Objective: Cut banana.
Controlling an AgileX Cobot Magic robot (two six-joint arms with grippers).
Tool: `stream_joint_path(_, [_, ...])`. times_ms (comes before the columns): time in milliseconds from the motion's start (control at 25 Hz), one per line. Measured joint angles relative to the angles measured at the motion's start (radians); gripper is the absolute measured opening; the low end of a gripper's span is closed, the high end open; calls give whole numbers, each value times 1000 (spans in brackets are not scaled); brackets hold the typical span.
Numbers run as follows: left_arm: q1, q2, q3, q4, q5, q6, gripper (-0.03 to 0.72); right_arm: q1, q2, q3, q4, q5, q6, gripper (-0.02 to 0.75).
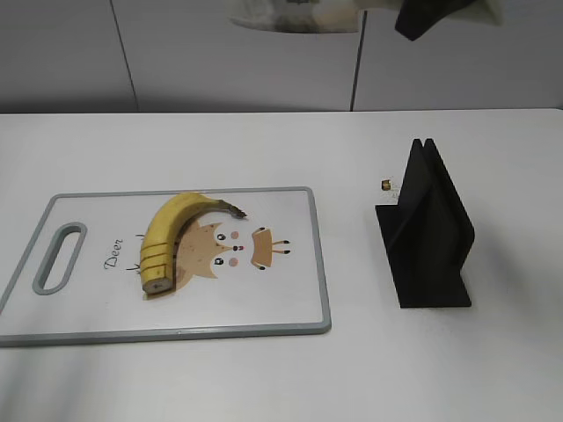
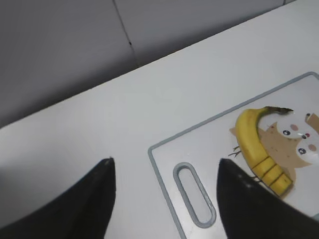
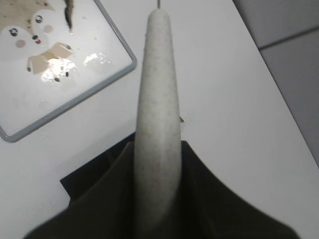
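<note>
The banana (image 1: pixel 171 233) lies on the white cutting board (image 1: pixel 273 303), a curved yellow fruit with its near blunt end sliced into several rounds that still sit together. It also shows in the left wrist view (image 2: pixel 249 139). My left gripper (image 2: pixel 166 162) is open and empty, above the table by the board's handle slot (image 2: pixel 194 196). My right gripper (image 1: pixel 427 18) is high at the top edge, shut on a knife (image 1: pixel 295 19) whose blade points left. The right wrist view shows its off-white handle (image 3: pixel 157 99) between the jaws.
A black knife stand (image 1: pixel 427 233) sits on the table right of the board, below my right gripper (image 3: pixel 84 181). A small brass-coloured object (image 1: pixel 386 185) lies by its far side. The board carries an orange-tan deer print (image 1: pixel 220 251). A grey wall runs behind the table.
</note>
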Motion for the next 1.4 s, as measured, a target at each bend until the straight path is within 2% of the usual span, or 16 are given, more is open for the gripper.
stream_joint_path(160, [0, 137, -98, -78, -4, 205, 631, 0, 72, -46, 119, -4, -151, 162])
stream_joint_path(400, [-5, 303, -222, -127, 50, 475, 632, 0, 141, -60, 227, -12, -324, 162])
stream_joint_path(640, [-100, 442, -276, -175, 122, 699, 630, 7, 205, -64, 323, -16, -442, 162])
stream_joint_path(840, [-140, 525, -278, -178, 98, 746, 630, 50, 254, -72, 331, -10, -503, 161])
stream_joint_path(1160, [-141, 625, -279, -177, 88, 760, 626, 93, 316, -94, 371, -12, -530, 162])
stream_joint_path(1400, [-141, 683, -279, -113, 86, 762, 620, 93, 331, -104, 393, -15, -533, 162])
